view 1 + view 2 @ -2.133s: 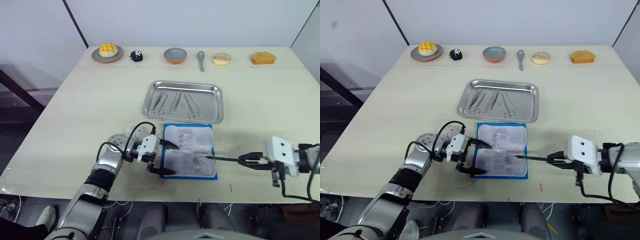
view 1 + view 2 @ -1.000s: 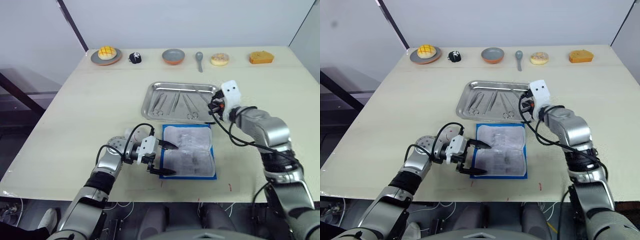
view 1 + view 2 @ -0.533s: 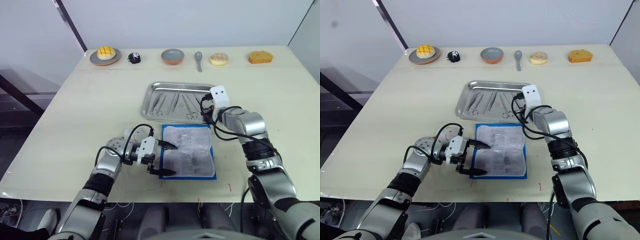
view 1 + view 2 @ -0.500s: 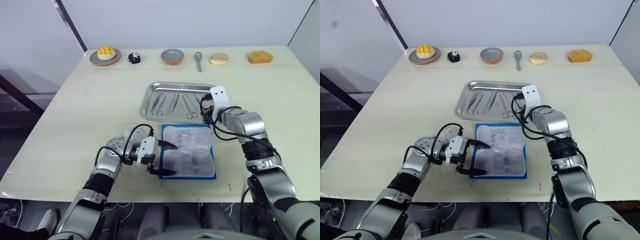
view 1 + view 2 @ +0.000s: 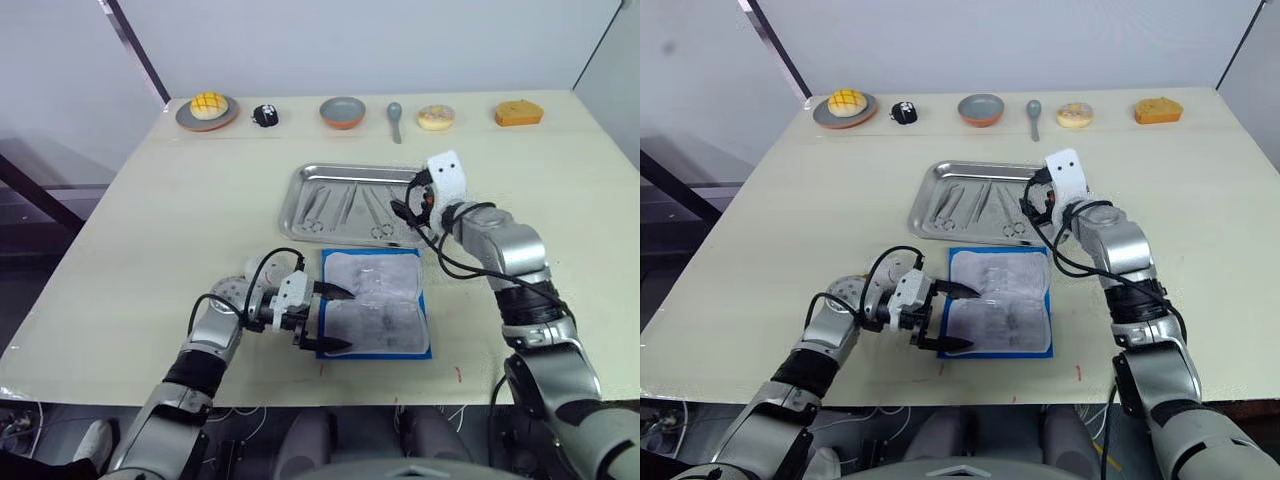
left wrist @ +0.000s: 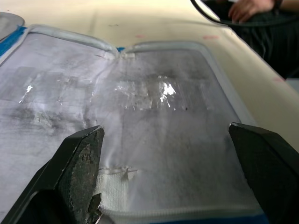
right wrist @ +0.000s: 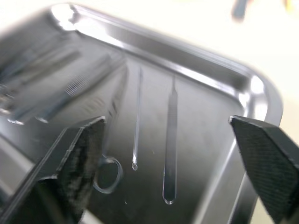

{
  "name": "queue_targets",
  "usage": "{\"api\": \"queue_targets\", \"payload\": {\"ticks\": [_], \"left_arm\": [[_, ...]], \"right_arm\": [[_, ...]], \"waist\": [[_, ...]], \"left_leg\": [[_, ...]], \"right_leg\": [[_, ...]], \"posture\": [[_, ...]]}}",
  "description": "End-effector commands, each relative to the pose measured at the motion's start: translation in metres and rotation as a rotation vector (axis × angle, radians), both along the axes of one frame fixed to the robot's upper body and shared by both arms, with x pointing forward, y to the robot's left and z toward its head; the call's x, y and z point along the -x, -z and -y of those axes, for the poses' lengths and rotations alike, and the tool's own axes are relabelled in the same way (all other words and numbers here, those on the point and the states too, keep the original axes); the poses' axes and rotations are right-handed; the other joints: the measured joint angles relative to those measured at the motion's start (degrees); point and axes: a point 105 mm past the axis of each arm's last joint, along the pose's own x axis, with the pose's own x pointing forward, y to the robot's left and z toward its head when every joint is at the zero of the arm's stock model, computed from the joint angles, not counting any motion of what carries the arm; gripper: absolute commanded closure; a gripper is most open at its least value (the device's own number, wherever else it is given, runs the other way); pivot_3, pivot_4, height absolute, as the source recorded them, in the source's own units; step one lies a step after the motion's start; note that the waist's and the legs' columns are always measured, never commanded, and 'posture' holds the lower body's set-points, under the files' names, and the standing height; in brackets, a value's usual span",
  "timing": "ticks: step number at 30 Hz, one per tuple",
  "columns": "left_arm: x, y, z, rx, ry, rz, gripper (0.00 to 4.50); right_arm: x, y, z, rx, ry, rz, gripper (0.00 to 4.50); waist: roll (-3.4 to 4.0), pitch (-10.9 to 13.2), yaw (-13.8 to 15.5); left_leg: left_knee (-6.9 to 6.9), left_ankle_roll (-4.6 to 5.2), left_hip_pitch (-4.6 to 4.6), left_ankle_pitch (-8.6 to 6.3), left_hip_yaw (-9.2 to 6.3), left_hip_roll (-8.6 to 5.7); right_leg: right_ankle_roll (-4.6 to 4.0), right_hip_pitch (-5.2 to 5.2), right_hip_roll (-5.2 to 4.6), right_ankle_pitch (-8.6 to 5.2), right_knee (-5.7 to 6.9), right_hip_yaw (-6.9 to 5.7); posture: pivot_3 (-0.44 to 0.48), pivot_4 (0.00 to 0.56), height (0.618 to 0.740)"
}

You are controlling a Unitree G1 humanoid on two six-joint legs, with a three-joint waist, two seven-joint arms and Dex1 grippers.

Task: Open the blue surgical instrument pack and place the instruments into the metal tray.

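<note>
Instruments lie inside the metal tray, which sits mid-table, just beyond the blue surgical instrument pack. I see several ring-handled pieces fanned across the tray floor, and through my right wrist view two slim straight ones rest side by side near a rounded corner of the rim.

My right tool hangs over the tray's right end with its two black fingers spread wide and nothing between them. My left tool rests at the pack's left edge, its fingers also spread apart, one toward the far side and one toward the near side of the wrap, pinching nothing.

The pack lies flat and opened on the table, whitish-grey lining up, a thin blue border showing around it; the lining looks bare, with a shiny clear patch near the middle.

Along the table's far edge stand a plate with a yellow bun, a small black object, a grey-and-orange bowl, a grey spoon, a doughnut and an orange cake piece.
</note>
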Motion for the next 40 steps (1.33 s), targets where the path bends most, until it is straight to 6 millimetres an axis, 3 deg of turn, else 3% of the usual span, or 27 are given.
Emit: {"api": "queue_targets", "payload": {"ticks": [1,11,14,18,22,29,34,40], "left_arm": [[0.011,0.008,0.004,0.002,0.010,-0.042,0.00],[0.010,-0.044,0.001,0.170,-0.039,0.014,0.00],[0.010,-0.061,-0.007,0.208,-0.092,0.031,0.00],[0.007,-0.073,-0.032,0.215,-0.224,0.035,0.00],[0.003,-0.075,-0.083,0.191,-0.465,0.029,0.00],[0.025,-0.055,-0.153,0.089,-0.784,-0.012,0.00],[0.040,-0.043,-0.179,0.008,-0.977,-0.010,0.00],[0.048,-0.034,-0.185,-0.042,-1.044,-0.012,0.00]], "right_arm": [[0.017,-0.032,-0.001,-0.073,-0.117,0.168,0.08],[0.076,-0.042,0.026,-0.189,-0.313,0.412,0.08],[0.095,-0.027,0.039,-0.213,-0.364,0.343,0.08],[0.115,-0.013,0.058,-0.253,-0.387,0.261,0.08],[0.140,0.002,0.090,-0.260,-0.377,0.194,0.08],[0.177,0.026,0.134,-0.182,-0.326,0.125,0.08],[0.200,0.037,0.157,-0.164,-0.251,0.072,0.08],[0.213,0.044,0.170,-0.149,-0.179,0.061,0.08]], "waist": [[-0.06,0.11,-0.05],[-0.85,1.71,-0.14],[-0.95,1.89,-0.10],[-1.02,2.08,-0.13],[-1.06,2.30,-0.07],[-1.15,2.40,0.00],[-1.28,2.48,0.33],[-1.29,2.47,0.60]], "left_leg": [[0.00,0.00,-0.01,0.00,-0.01,0.00],[0.02,0.00,-0.11,0.00,-0.12,0.03],[0.02,-0.01,-0.13,0.00,-0.15,0.05],[0.02,-0.01,-0.15,0.00,-0.13,0.07],[0.02,-0.01,-0.10,0.00,-0.14,0.09],[0.02,-0.01,-0.07,0.00,-0.04,0.13],[0.01,-0.02,-0.07,-0.01,-0.01,0.15],[0.00,-0.03,-0.06,-0.01,0.05,0.15]], "right_leg": [[0.00,0.00,0.00,0.00,0.00,0.00],[0.01,-0.12,0.01,0.00,0.09,-0.09],[0.01,-0.13,0.02,0.00,0.10,-0.12],[0.00,-0.14,0.01,0.00,0.07,-0.10],[0.00,-0.13,0.01,0.00,0.11,-0.11],[0.01,-0.09,0.00,0.00,0.09,-0.09],[0.00,-0.09,-0.02,-0.01,0.06,-0.08],[0.00,-0.09,-0.04,-0.01,0.05,-0.05]], "posture": [[0.000,0.150,0.732],[0.000,0.150,0.732],[0.000,0.150,0.732],[0.000,0.150,0.732],[0.000,0.150,0.732],[0.000,0.150,0.732],[0.000,0.150,0.732],[0.000,0.150,0.732]]}}
